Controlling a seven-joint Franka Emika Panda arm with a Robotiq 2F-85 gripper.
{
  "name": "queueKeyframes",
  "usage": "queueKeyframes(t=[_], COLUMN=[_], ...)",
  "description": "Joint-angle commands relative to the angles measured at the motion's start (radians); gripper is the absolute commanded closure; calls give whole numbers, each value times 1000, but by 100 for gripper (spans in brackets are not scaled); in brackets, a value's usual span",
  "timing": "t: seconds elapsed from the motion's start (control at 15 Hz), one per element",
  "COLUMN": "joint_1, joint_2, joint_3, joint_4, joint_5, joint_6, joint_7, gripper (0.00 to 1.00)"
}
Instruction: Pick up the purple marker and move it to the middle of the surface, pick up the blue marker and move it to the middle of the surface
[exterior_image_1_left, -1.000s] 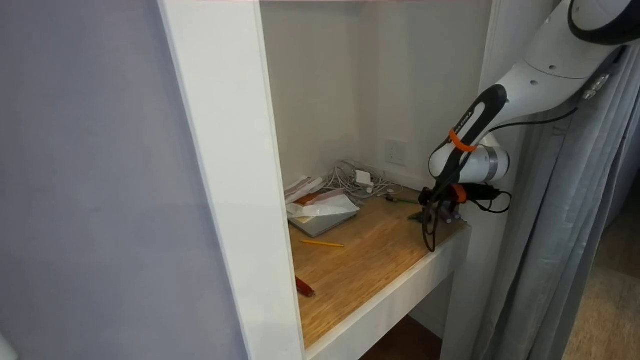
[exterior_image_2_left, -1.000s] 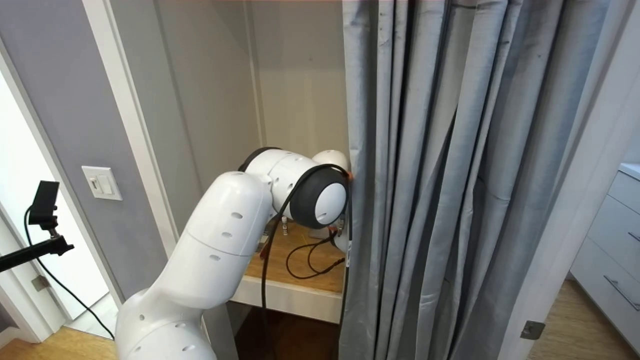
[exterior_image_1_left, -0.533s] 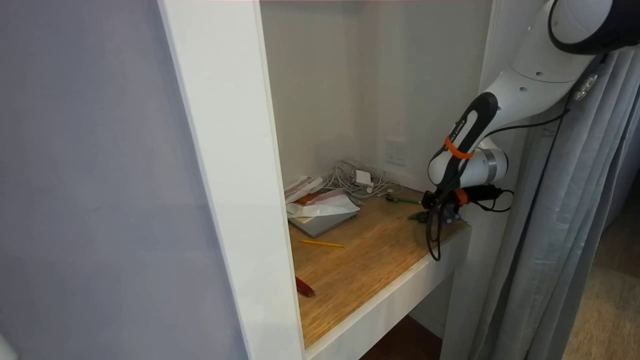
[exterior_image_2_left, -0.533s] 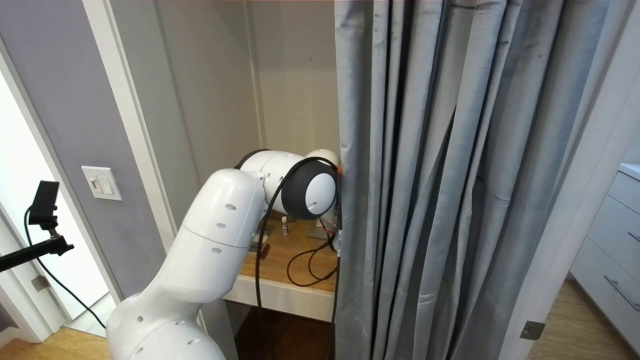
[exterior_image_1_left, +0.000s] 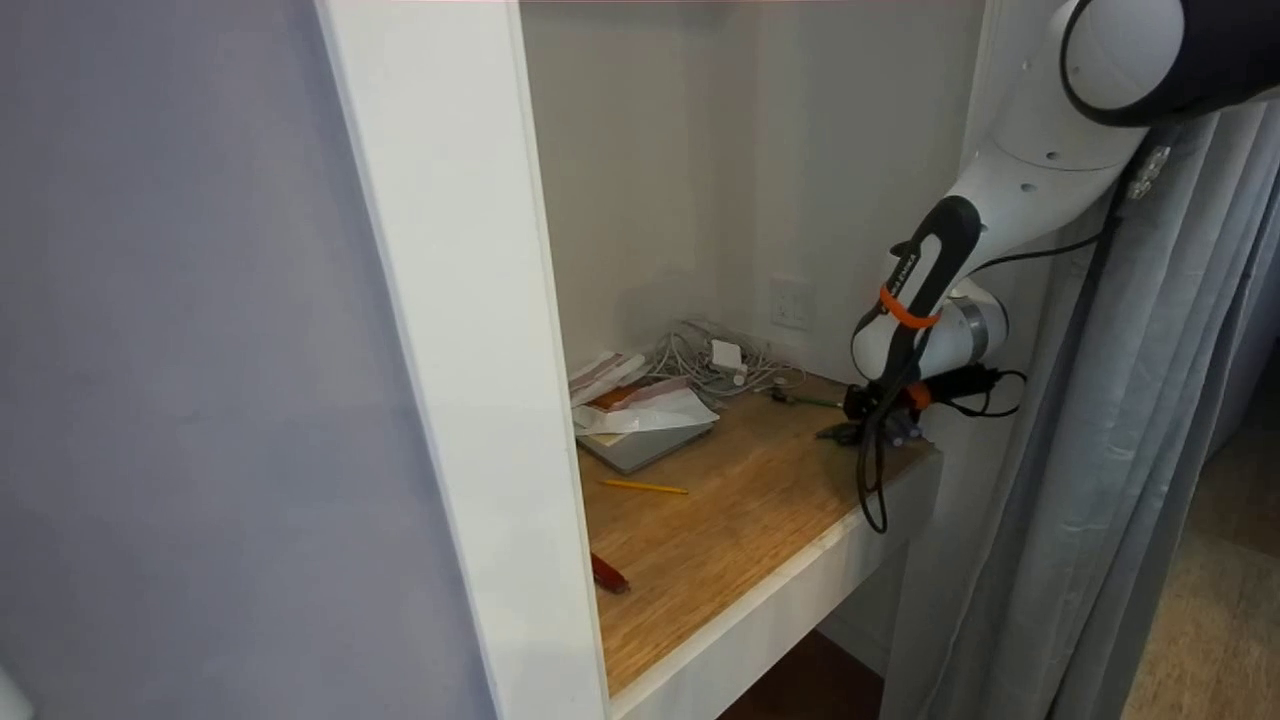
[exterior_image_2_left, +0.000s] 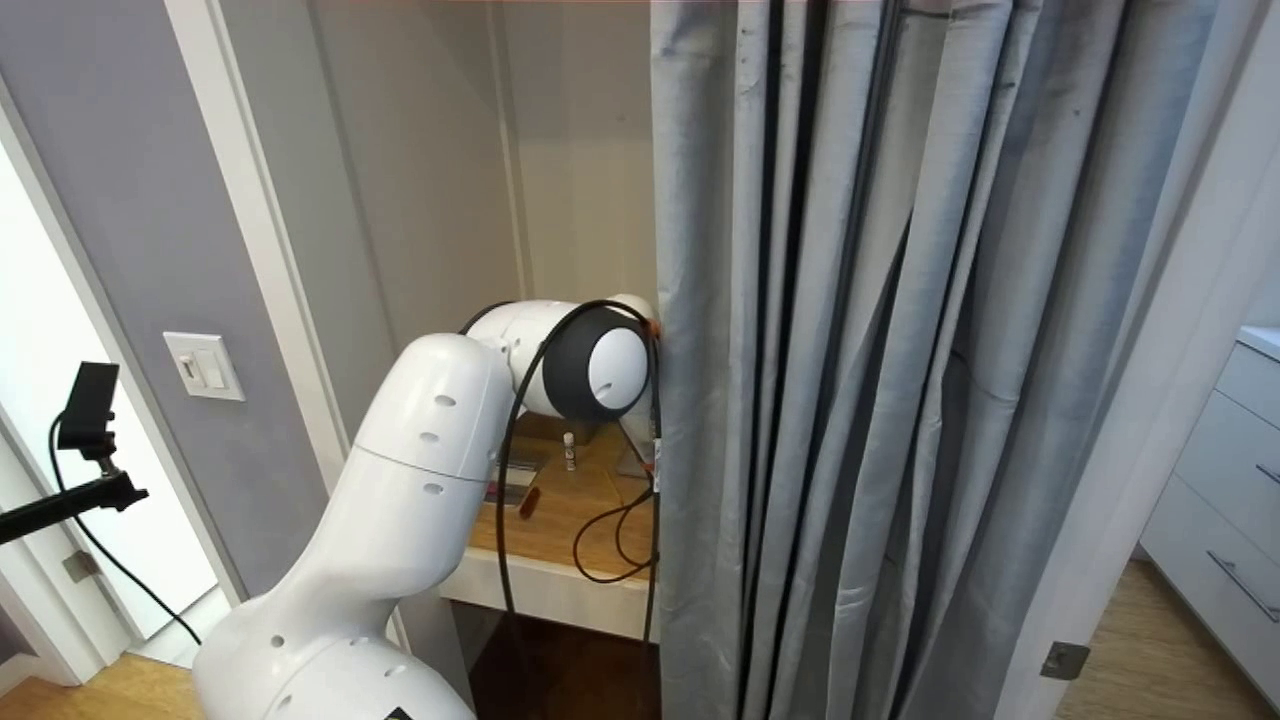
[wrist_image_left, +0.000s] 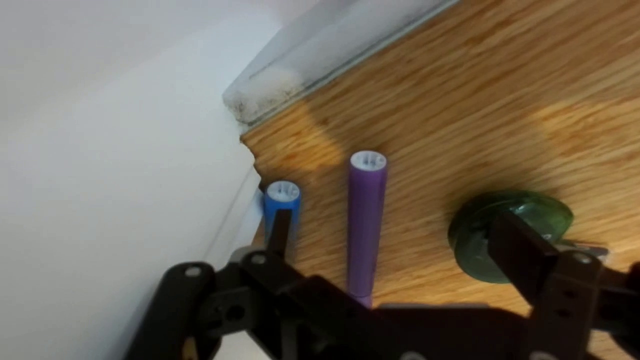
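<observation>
Claw (wrist_image_left: 392, 221) spread apart, I see the purple marker (wrist_image_left: 366, 225) through the gap, on the wooden surface (wrist_image_left: 430, 115), and it's probably light, hard and slick, so I should pinch it around the middle.

Purple marker (wrist_image_left: 366, 225) on wooden surface (wrist_image_left: 450, 115), blue marker (wrist_image_left: 272, 206) nearby, partly hidden, both white-ended
</observation>
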Motion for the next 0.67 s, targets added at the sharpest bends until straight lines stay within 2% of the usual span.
queueKeyframes(t=[0.0,0.13,0.33,0.6], joint_1=[16,8,-14,-16], joint_2=[20,19,21,40], joint_3=[-40,-33,-15,-11], joint_4=[42,51,64,92], joint_5=[-45,-55,-58,-67], joint_6=[-54,-79,-104,-122], joint_7=[25,22,11,14], gripper=[5,17,28,32])
